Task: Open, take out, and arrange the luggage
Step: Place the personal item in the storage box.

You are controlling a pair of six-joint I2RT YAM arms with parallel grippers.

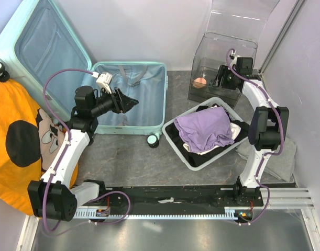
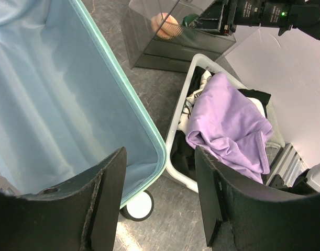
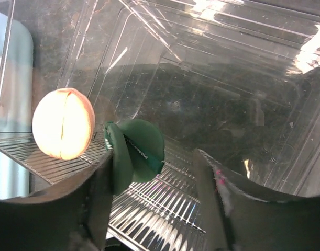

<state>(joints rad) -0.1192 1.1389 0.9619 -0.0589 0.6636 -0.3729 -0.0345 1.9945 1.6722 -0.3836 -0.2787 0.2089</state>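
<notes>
Over luggage rim, left gripper agape, right gripper spread inside clear box

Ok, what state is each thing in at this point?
luggage: open, lid propped up, no clothes seen inside.
white basket: full of clothes, purple garment on top.
clear box: lid raised, peach-coloured item and green item inside.
left gripper: open, empty, over the luggage.
right gripper: open, inside the clear box.

Bright, even, soft-shadowed light; white glare streaks the clear plastic box, and the dark foreground below it is blurred.
</notes>
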